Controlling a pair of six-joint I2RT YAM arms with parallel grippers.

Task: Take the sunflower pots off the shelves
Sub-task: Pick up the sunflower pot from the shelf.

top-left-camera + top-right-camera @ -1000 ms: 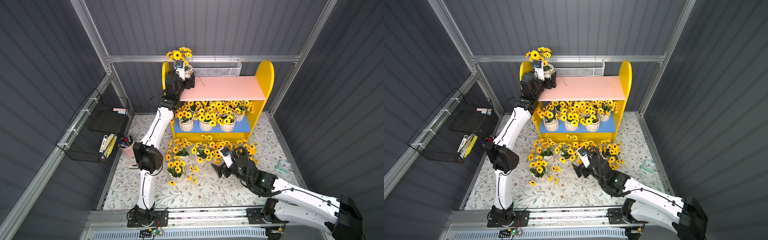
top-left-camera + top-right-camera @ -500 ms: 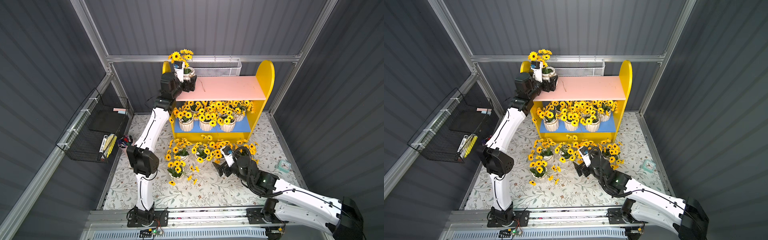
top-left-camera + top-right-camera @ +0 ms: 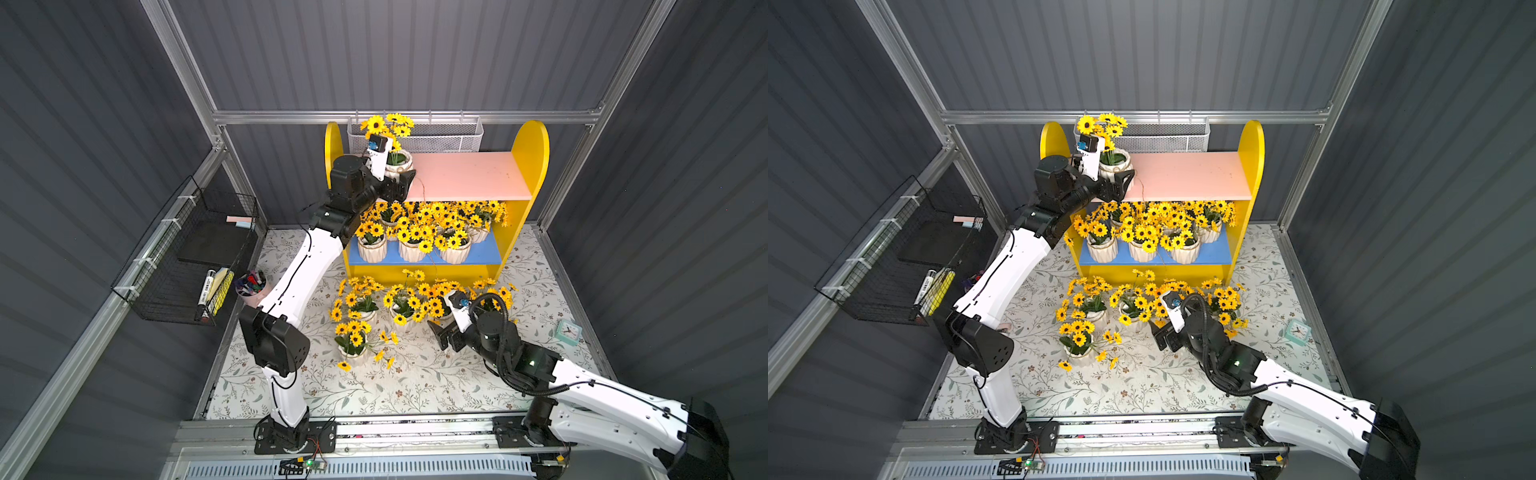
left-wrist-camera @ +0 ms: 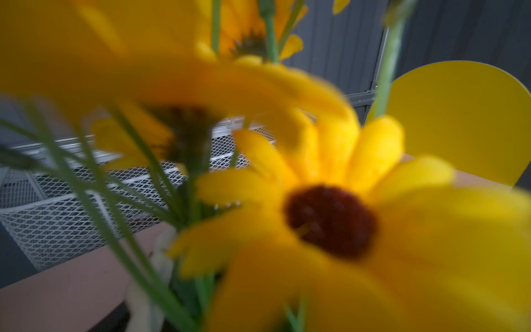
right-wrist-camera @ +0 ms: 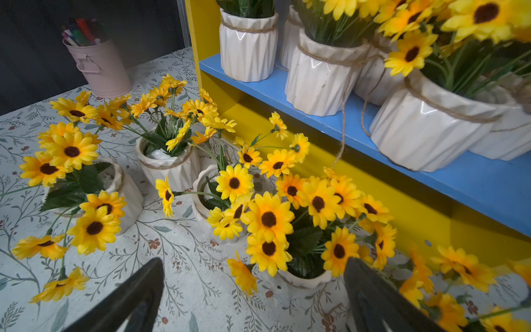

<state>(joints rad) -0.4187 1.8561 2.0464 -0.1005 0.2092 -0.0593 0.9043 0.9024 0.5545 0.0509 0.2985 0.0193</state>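
Left gripper (image 3: 401, 175) pinches a pot (image 3: 404, 163) at the pink board's (image 3: 469, 174) left end; we find the right gripper (image 5: 253, 263) spread, just near of the floor pots (image 5: 169, 169) on the mat (image 5: 186, 258)

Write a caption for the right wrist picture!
Open jaws by sunflower pots on the mat; more pots sit on the blue shelf.

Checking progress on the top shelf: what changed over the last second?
The left gripper, fingers closed on the sunflower pot, drew it across the pink board toward its front edge while that arm's elbow swung outward. Nothing was let go. The right gripper stayed open and still above the table; the pots on the blue board did not move.
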